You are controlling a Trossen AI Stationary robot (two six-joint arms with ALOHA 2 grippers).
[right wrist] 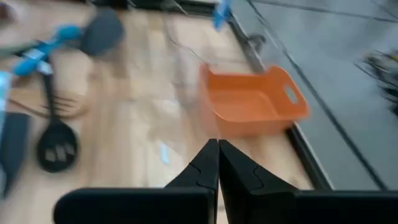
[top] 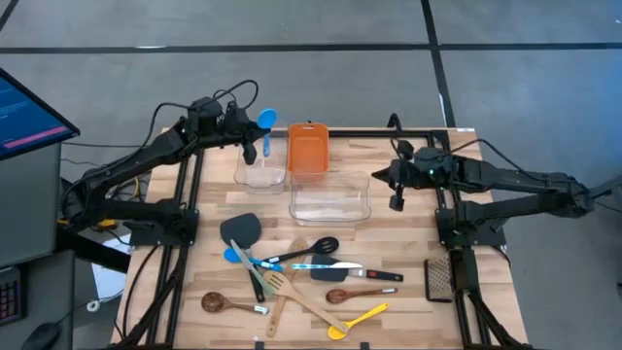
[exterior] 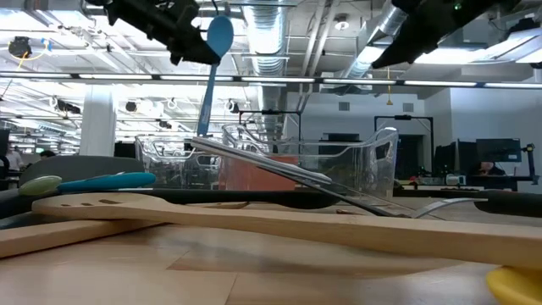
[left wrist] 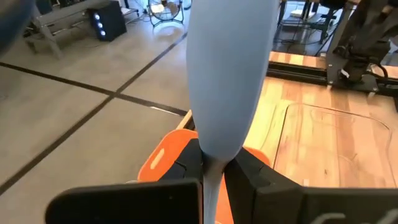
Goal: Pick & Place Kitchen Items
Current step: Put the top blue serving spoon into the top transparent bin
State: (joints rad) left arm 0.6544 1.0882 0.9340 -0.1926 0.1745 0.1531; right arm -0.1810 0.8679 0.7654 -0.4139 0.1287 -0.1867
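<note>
My left gripper [top: 251,136] is shut on a blue spoon [exterior: 210,80], which stands upright over the small clear tub [top: 260,173] at the table's far left. The spoon's bowl [top: 265,119] is on top. My right gripper [top: 387,176] hovers shut and holds nothing, right of the larger clear tub [top: 330,199]; its closed fingers [right wrist: 210,163] point toward the orange bin [right wrist: 255,102]. Several other utensils lie in a loose pile on the near half of the table: a black turner [top: 243,230], a slotted wooden spatula [top: 280,290] and a yellow spoon [top: 362,317]. My left gripper pinches the blue spoon's handle just below the bowl [left wrist: 211,163] between its two fingers. The fingers come from the table's left, nearly level and slanting a little down, across the handle. The spoon is lifted clear and upright; its handle's lower end [exterior: 201,131] hangs at the small tub's rim height.
The orange bin [top: 307,151] stands at the far edge between the two clear tubs. A dark grater-like piece [top: 439,277] lies near the right arm's base. A monitor [top: 24,112] stands off the table's left side. Bare wood shows between the tubs and the pile.
</note>
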